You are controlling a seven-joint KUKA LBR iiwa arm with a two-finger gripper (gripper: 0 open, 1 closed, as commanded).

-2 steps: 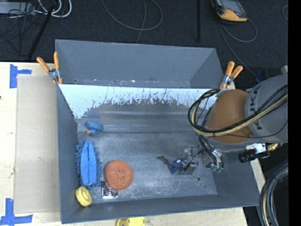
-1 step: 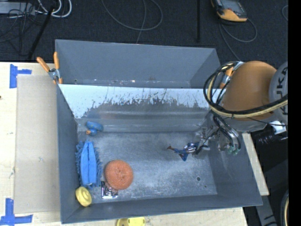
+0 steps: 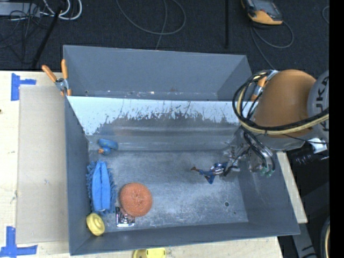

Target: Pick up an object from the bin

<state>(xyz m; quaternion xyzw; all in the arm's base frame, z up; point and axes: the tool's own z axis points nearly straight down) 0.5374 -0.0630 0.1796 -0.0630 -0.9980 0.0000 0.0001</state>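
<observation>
The arm reaches in from the right, its rounded orange wrist cover (image 3: 282, 104) and looped cables hanging over the bin's right wall. Below the cover the hand (image 3: 230, 166) is low over the right-middle of the grey metal bin (image 3: 161, 79), close to the floor. Just to its left, at its tip, lies a small blue thing (image 3: 211, 172) with a thin dark piece sticking out to the left; what kind of thing it is cannot be made out, nor whether the hand touches it. Whether the hand is clenched or released cannot be told either. The other things lie well apart from it, along the left side of the bin: a small blue piece (image 3: 107, 144) near the far-left corner, a long blue ribbed brush or cloth (image 3: 100, 187) beside the left wall, a round orange scouring pad (image 3: 135, 199) just right of it, a small black-and-white card (image 3: 124, 219) at the pad's near edge, and a yellow lump (image 3: 95, 224) in the near-left corner.
</observation>
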